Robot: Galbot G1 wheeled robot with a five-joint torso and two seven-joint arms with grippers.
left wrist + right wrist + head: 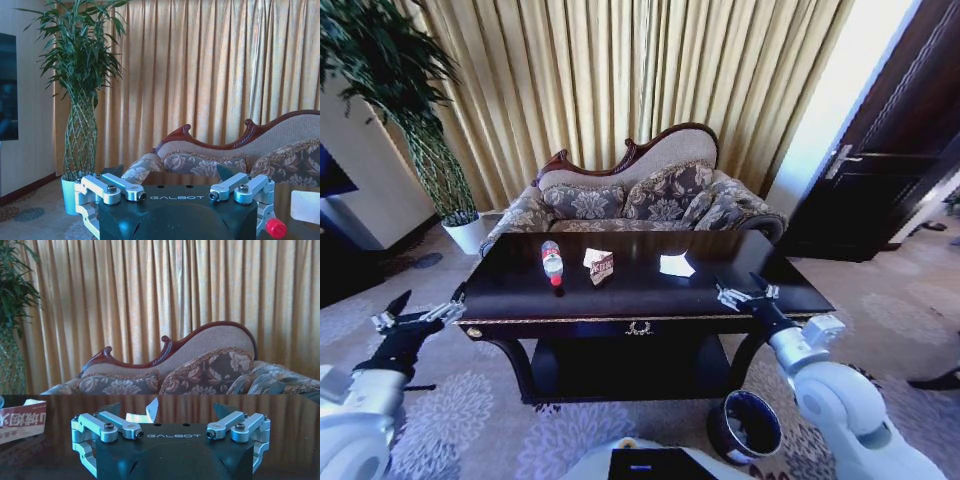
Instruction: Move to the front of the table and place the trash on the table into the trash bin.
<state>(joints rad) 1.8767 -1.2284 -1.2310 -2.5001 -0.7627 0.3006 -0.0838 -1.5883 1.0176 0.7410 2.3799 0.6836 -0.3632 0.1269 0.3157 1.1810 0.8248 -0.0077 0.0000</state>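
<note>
From the head camera, the bottle (552,262), wrapper (601,267) and paper scrap (676,265) lie on the glossy dark worktop (520,300), between the spread left pincer (418,313) and spread right pincer (745,293), trash bin (745,426) on patterned carpet below; each wrist camera faces sofa and curtains.

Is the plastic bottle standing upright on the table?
No, the bottle lies on its side on the table, with its red cap pointing toward the front edge.

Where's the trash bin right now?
In the head view, the trash bin sits on the carpet, below the table's front right corner, beside the robot's right arm.
</note>
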